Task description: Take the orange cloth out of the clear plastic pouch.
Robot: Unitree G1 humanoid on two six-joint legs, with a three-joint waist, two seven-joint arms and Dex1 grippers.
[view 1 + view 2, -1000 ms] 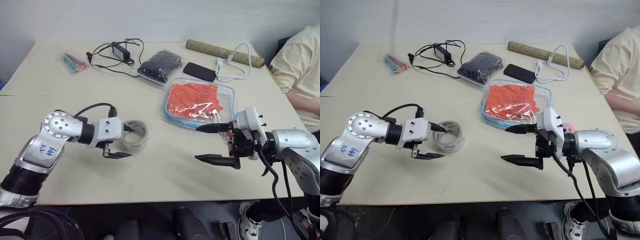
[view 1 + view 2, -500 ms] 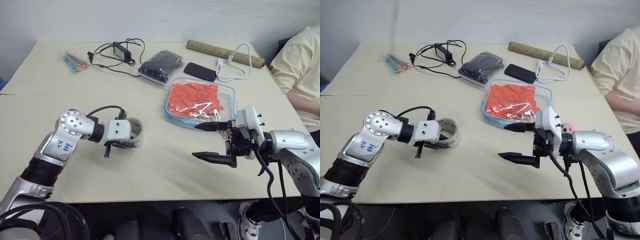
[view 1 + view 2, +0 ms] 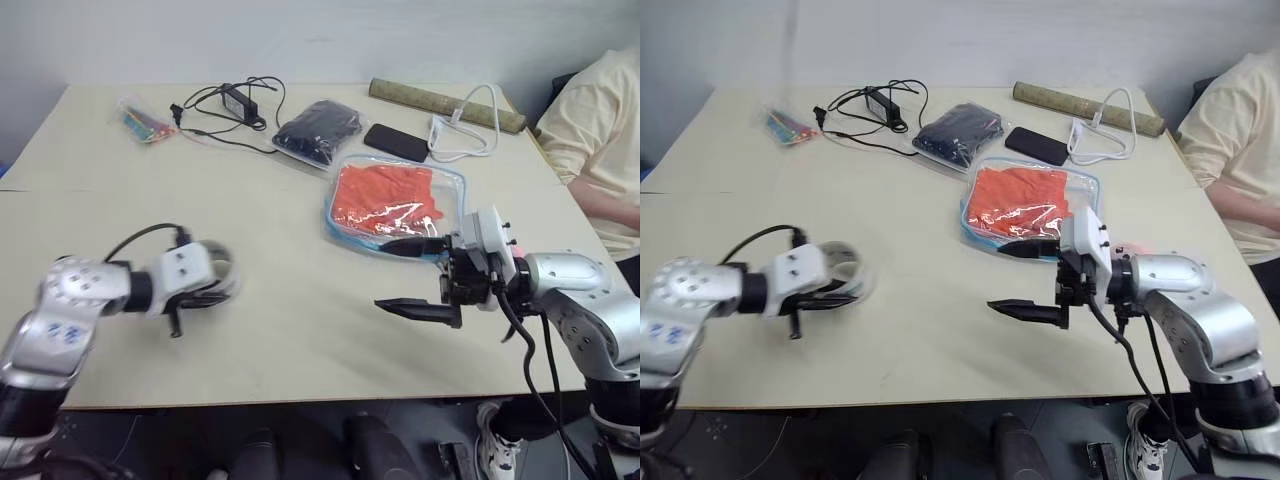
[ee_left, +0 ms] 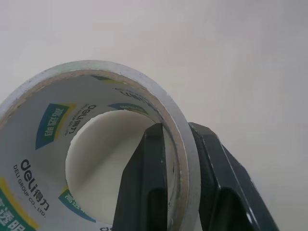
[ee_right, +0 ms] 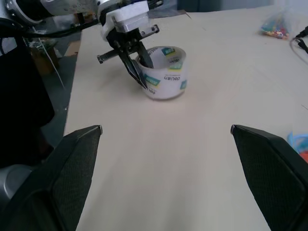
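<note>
The orange cloth (image 3: 385, 195) lies inside the clear plastic pouch (image 3: 456, 186), flat on the table right of centre. My right gripper (image 3: 382, 273) hovers just in front of the pouch's near edge, pointing left, open wide with nothing between its fingers (image 5: 79, 149). My left gripper (image 3: 205, 296) is at the left of the table, shut on the wall of a clear tape roll (image 3: 218, 268). In the left wrist view one finger (image 4: 149, 168) sits inside the roll (image 4: 72, 96) and the other outside. The right wrist view looks across at the roll (image 5: 166, 72) and the left gripper (image 5: 138, 72).
At the back lie a black bag (image 3: 320, 130), a phone (image 3: 398, 142), a white cable (image 3: 462, 128), a brown tube (image 3: 440, 103), a black charger with its cord (image 3: 235, 100) and a small bag of colourful items (image 3: 140, 122). A person in a yellow shirt (image 3: 600, 130) sits at the right edge.
My left gripper closed on the tape roll's wall and carried it to the left. My right gripper stayed open and crept a little left beside the pouch.
</note>
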